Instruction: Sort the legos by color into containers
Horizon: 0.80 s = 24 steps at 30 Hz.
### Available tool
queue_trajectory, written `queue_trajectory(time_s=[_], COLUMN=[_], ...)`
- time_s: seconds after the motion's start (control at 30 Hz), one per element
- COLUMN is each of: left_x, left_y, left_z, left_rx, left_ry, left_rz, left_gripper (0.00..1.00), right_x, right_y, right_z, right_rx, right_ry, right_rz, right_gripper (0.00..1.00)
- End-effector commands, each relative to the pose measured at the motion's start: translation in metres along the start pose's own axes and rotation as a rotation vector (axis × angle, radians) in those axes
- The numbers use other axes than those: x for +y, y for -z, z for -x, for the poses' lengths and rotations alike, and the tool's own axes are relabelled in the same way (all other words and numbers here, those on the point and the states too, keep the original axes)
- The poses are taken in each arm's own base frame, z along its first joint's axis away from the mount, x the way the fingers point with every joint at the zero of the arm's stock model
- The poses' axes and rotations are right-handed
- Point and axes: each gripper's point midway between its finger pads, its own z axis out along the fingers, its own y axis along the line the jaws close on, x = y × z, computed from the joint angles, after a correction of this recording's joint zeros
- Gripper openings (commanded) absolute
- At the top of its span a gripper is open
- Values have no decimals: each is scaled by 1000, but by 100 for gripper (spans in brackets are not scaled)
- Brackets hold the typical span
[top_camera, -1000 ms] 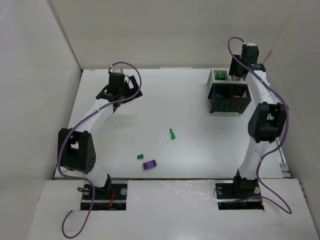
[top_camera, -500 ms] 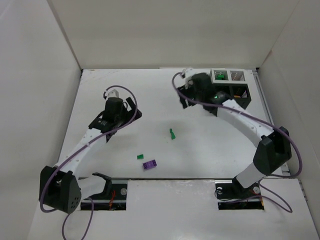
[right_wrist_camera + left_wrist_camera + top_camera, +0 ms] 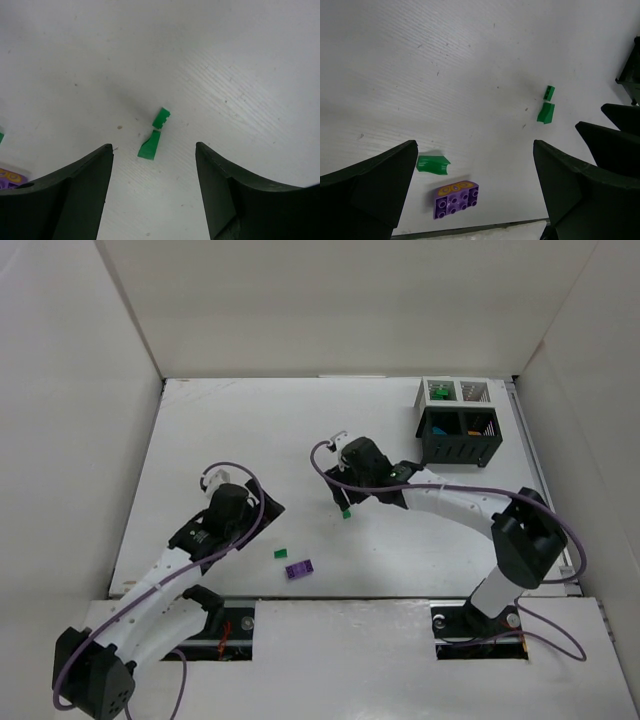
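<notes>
Four loose bricks from above: two green bricks [image 3: 345,510] close by the right gripper [image 3: 342,497], small green brick [image 3: 281,553] and purple brick [image 3: 298,568] beside the left gripper [image 3: 262,520], bins [image 3: 457,430] at far right. Left wrist: jaws wide, empty, framing those two. Right wrist: jaws parted, empty, framing the two green bricks.

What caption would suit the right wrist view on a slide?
Open right gripper hovering over two small green legos on the white table.

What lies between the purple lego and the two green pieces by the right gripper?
Bare table separates the purple lego from the green pieces, in the left wrist view; the lone green lego sits off that line.
</notes>
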Motion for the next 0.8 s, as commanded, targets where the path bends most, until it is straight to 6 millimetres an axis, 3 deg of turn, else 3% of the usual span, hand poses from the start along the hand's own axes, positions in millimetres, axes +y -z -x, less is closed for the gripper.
queue_trajectory(time_s=[0.0, 0.07, 0.13, 0.47, 0.77], left_x=[10, 6, 13, -6, -6], left_y=[-2, -3, -6, -8, -11], left_z=[-6, -6, -9, 2, 6], left_rx=[-1, 5, 15, -17, -16], left_ry=[29, 17, -3, -46, -72], left_rz=[56, 68, 121, 91, 130], left_gripper=[100, 100, 100, 100, 100], right_x=[13, 15, 12, 3, 7], right_y=[-15, -21, -30, -45, -53], right_z=[-19, -23, -33, -58, -67], right_rx=[42, 51, 82, 150, 177], right_ry=[-52, -59, -77, -93, -101], right_rz=[9, 1, -22, -86, -72], right_gripper=[71, 70, 63, 58, 26])
